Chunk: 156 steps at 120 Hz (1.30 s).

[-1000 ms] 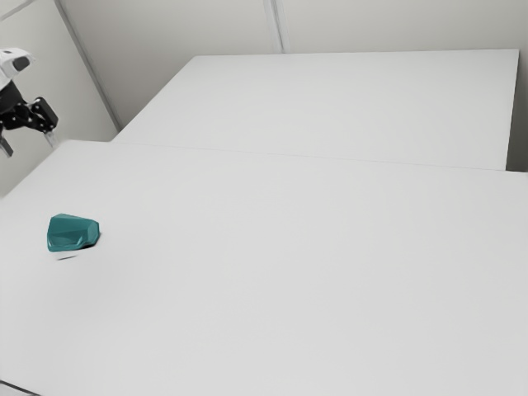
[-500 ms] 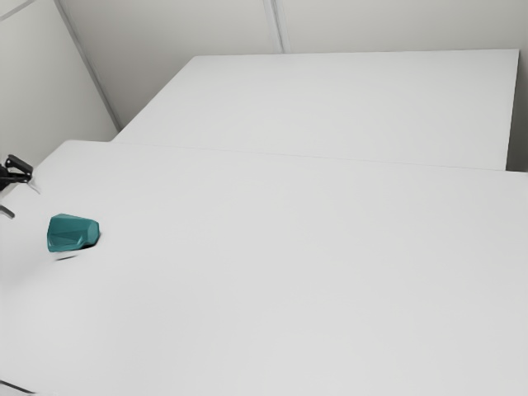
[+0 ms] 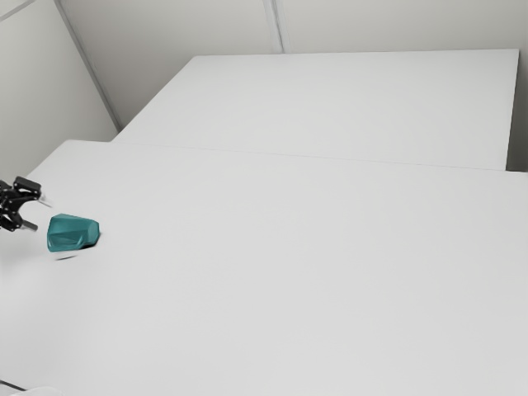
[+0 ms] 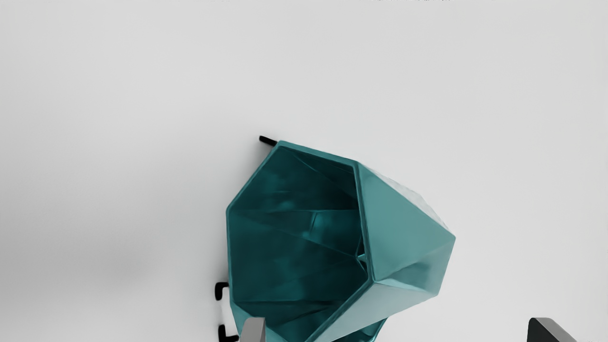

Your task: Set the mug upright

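At the exterior view's left edge the black gripper (image 3: 40, 214) hangs beside the mug, its fingers parted and pointing toward it. The teal faceted mug (image 3: 73, 233) lies on its side on the white table. In the wrist view the mug (image 4: 408, 228) turns its wide mouth partly toward the camera, its narrower base pointing away. Both fingertips of the gripper (image 4: 396, 330) stand far apart, one overlapping the mug's rim in the picture and the other over bare table. No grip on the mug is visible.
The white table (image 3: 289, 264) stretches across the exterior view, with another white surface (image 3: 346, 107) behind it. Small black marks (image 4: 221, 290) show beside the mug's rim. A dark line (image 3: 12, 385) lies at the exterior view's lower left corner.
My gripper has come down from the exterior view's upper left to beside the mug, turning on the way. The mug has not moved. A pale shape has appeared at that view's lower left.
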Each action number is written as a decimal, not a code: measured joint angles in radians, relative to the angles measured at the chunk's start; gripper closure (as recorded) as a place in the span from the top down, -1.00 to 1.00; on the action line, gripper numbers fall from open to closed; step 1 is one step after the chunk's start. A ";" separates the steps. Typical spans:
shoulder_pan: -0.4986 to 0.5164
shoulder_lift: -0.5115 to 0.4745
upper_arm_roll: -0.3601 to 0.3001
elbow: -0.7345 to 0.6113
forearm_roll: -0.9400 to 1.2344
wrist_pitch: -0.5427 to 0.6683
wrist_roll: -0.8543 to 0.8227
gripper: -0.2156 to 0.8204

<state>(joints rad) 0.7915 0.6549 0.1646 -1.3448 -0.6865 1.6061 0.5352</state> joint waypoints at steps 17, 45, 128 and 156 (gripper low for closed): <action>-0.001 0.044 -0.020 0.029 -0.042 -0.010 0.062 0.58; -0.004 0.065 -0.033 0.030 -0.094 -0.016 0.137 0.58; -0.038 0.040 -0.055 0.011 -0.103 -0.007 0.232 -0.82; -0.136 -0.088 -0.093 -0.057 0.007 0.026 0.200 -0.85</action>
<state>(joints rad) 0.6556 0.5670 0.0714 -1.4016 -0.6791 1.6320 0.7349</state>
